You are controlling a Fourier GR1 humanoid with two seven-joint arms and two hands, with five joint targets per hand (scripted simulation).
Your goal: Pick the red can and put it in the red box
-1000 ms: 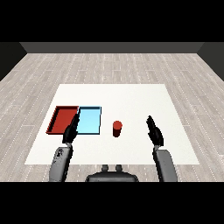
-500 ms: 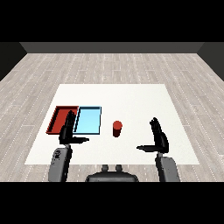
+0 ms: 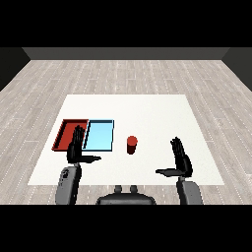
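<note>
A small red can stands upright on the white table, just right of the light blue tray. The red tray lies to the left of the blue one. My right hand is open, fingers straight and thumb stretched toward the left, well to the right of the can and a little nearer to me. My left hand is open too, held over the near edge where the two trays meet. Neither hand touches the can.
The two trays lie side by side at the table's left. Grey wooden floor surrounds the table on all sides. The table's near edge runs just behind both hands.
My right hand has drawn back toward me and turned, its thumb now spread out to the left. The left hand has turned too, its thumb now spread out to the right; the can and trays have stayed put.
</note>
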